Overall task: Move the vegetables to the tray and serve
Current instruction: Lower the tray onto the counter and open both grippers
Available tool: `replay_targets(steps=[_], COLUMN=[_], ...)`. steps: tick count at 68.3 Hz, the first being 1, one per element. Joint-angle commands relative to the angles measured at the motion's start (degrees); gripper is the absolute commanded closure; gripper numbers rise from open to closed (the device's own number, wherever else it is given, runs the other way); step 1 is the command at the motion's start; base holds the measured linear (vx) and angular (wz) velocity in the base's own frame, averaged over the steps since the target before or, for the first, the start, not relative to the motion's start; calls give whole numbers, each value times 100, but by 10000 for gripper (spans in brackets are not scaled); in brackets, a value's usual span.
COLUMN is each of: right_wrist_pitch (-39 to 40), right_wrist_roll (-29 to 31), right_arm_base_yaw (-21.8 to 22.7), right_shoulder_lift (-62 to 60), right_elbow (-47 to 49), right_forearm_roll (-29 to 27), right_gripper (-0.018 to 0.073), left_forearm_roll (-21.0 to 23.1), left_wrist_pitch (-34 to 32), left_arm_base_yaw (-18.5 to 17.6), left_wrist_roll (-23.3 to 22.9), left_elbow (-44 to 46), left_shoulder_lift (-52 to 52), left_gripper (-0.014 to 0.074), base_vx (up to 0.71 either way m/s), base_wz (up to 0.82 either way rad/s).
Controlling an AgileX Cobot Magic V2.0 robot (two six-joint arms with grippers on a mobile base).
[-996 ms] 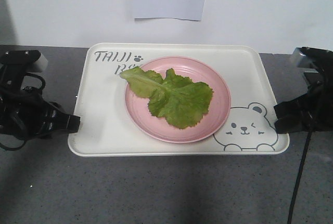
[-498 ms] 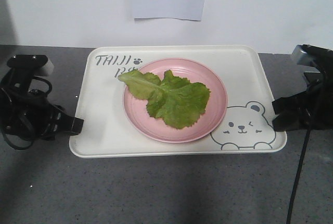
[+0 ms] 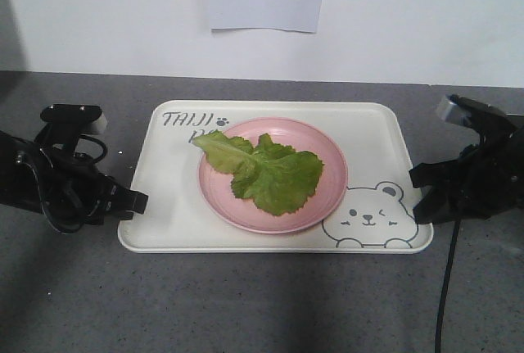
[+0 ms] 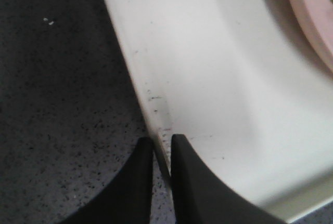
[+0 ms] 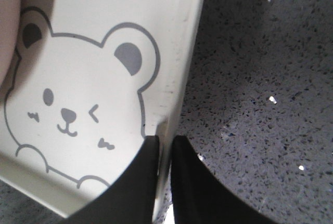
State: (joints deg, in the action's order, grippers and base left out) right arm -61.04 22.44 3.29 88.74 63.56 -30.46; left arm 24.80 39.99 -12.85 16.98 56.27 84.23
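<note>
Grey tabletop (image 3: 246, 304): speckled stone-look surface carrying everything, dark on the outer side of each pair of fingers.
Tray (image 3: 164, 205): cream-white, spanning the whole gap between the two grippers; each short rim runs straight into a pair of fingers, so the load looks shared evenly for a level carry.
Pink plate (image 3: 327, 197): sits mid-tray, well inward of both grips, the best spot if the tray tips a little.
Lettuce (image 3: 266, 169): the vegetable lies flat on the plate, stalk end reaching over the rim toward the lettering, halfway between the grippers.
Left gripper (image 4: 162, 148): fingers narrowed onto the tray's left rim, one finger outside, one inside, the edge pinched between.
Right gripper (image 5: 165, 143): same pinch on the right rim, just beside the bear drawing (image 5: 78, 94).
Stage, as I read it: transfer is done, both rims are gripped, so this looks like the serving step; uneven arm motion could slide the plate.
</note>
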Motion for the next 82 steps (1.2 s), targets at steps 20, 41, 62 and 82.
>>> replay_targets(steps=[20, 41, 62, 82], right_wrist_pitch=[-128, -233, -251, -441], right_wrist_roll=[158, 49, 31, 26], right_arm_base_yaw=[-47, -47, -47, -47], right_shoulder_lift=[483, 560, 560, 236], right_elbow=[166, 166, 166, 166], right_forearm_roll=[-452, -181, 27, 408], right_gripper=[560, 507, 329, 195], left_forearm_roll=[183, 183, 189, -100], left_wrist_pitch=[-648, -449, -415, -146], left_arm_base_yaw=[-45, -45, -45, -45], left_wrist_roll=[134, 134, 134, 129], left_elbow=[174, 174, 174, 174], left_shoulder_lift=[257, 363, 258, -378], left_gripper=[602, 570, 332, 211], base_vx=[0, 0, 0, 0], base_wz=[0, 0, 0, 0])
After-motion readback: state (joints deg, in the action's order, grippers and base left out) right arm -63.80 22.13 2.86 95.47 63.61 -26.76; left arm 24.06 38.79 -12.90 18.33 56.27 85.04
